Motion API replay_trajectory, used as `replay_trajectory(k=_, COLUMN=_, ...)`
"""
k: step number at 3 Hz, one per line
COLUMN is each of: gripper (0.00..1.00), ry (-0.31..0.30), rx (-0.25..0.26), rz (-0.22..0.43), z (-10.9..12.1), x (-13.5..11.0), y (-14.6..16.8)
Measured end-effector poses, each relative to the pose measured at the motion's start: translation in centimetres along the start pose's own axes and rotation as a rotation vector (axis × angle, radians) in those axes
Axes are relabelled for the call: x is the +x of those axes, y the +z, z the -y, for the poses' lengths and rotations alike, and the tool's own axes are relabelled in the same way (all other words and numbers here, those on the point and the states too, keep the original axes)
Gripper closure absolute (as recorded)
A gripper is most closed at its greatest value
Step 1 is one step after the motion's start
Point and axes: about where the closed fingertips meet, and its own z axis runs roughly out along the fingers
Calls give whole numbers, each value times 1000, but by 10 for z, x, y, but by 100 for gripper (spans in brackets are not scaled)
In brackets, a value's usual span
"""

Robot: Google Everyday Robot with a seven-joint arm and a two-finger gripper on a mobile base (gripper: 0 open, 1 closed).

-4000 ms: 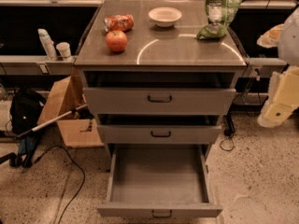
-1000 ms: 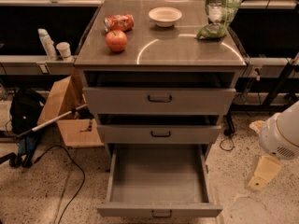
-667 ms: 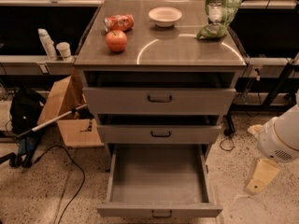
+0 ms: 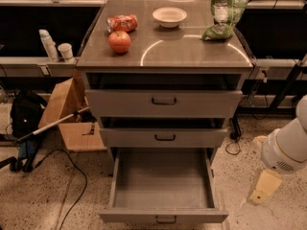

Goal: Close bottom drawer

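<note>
Camera view: bottom drawer (image 4: 163, 182) stands open — rigid metal, probably glides easily; push its front. Claw (image 4: 263, 189) low right, well apart — grip state: open, empty.

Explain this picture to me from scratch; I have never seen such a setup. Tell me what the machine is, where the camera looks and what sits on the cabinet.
The white shape at the right edge is a robot's arm. The cream piece hanging from it is its pincer, low beside the cabinet and just above the floor. It touches nothing and seems to hold nothing. The single camera looks down at the front of a grey cabinet. On its top are an apple, a red can, a white bowl and a green bag. The bottom drawer is pulled far out; the two above it are pushed much further in.
</note>
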Motion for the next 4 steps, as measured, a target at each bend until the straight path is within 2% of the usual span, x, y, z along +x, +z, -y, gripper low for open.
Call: replay_trajectory(k=4, gripper=0, ry=61, rx=-59, rz=-56, z=-22, x=31, y=71)
